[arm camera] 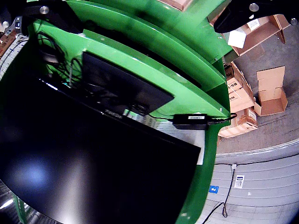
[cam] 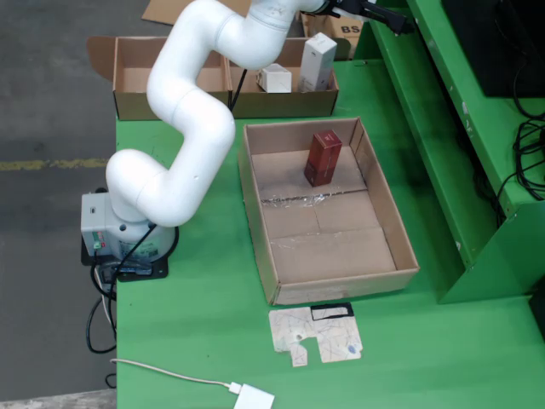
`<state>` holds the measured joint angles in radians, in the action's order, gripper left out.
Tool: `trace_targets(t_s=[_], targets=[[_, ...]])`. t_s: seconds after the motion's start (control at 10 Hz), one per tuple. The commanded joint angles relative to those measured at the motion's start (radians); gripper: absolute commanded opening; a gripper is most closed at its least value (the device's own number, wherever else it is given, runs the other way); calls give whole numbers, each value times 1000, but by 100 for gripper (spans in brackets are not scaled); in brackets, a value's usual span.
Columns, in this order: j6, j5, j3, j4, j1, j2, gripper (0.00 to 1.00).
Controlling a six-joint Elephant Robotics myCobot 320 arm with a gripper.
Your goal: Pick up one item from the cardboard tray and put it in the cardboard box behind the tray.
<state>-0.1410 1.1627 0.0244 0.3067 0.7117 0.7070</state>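
Green tabletop [cam: 204, 324] in a workshop, grey concrete floor at left, green shelving at right. Near the middle, a large open cardboard tray [cam: 260, 204] holding one dark red box [cam: 323, 157], upright toward the far end, the rest of the tray floor bare apart from a strip of clear tape. Just behind the tray, at the far edge of the tabletop, a long low cardboard box [cam: 281, 104] split into compartments; in the right-hand compartment, a small white cube-like box [cam: 276, 78] and a taller white carton [cam: 318, 61]. White robot arm [cam: 192, 111] bolted at the left edge, arching up and away to the far right, wrist cut off by the top of the fixed view. Black pincer [cam: 383, 15] only partly in frame there, high above the shelving; open or closed, impossible to tell. Wrist view aimed at a dark monitor and green framing, no item between the fingers visible. Near edge: a flat cardboard scrap [cam: 317, 334] and a white adapter [cam: 255, 398] with cable. Judged step: well clear of the tray, red box not yet picked. Next move likely needing a swing back over the tray, descent onto the red box, then a firm grip.
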Motion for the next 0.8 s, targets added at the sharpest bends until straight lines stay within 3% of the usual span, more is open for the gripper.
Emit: trace_targets(t_s=[0.0,0.1,0.7], targets=[[-12,815,662,-1067,-111,-619,100],[42,828,1039,-871,-83,-835,100],[42,828,1039,-871,-83,-835,100]])
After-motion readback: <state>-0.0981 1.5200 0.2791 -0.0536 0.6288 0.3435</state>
